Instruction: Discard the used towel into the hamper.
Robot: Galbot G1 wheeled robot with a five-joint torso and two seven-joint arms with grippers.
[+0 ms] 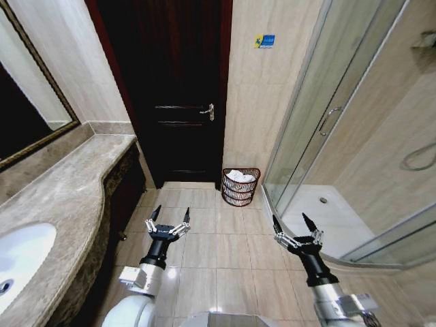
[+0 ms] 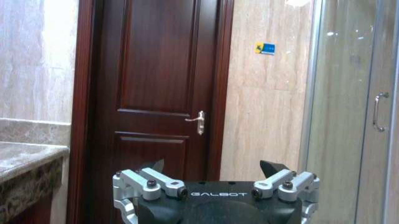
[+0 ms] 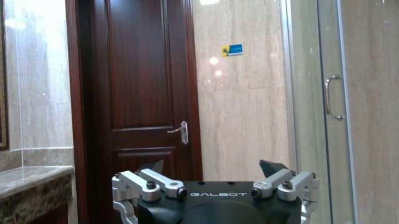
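The left gripper [image 1: 170,219] hangs over the tiled floor [image 1: 211,252] with its fingers spread and nothing between them, just off the front edge of the marble vanity counter [image 1: 68,197]. The right gripper [image 1: 296,227] is level with it, also released and empty, near the curved edge of the shower tray [image 1: 334,218]. Both point toward the dark wooden door [image 1: 170,88]. Beyond them the hamper [image 1: 240,187] stands on the floor against the beige wall, between the door frame and the glass shower enclosure [image 1: 320,116], with a white towel [image 1: 240,176] lying inside it. A white sink [image 1: 24,255] is set in the counter's near end, below a framed mirror [image 1: 27,102].
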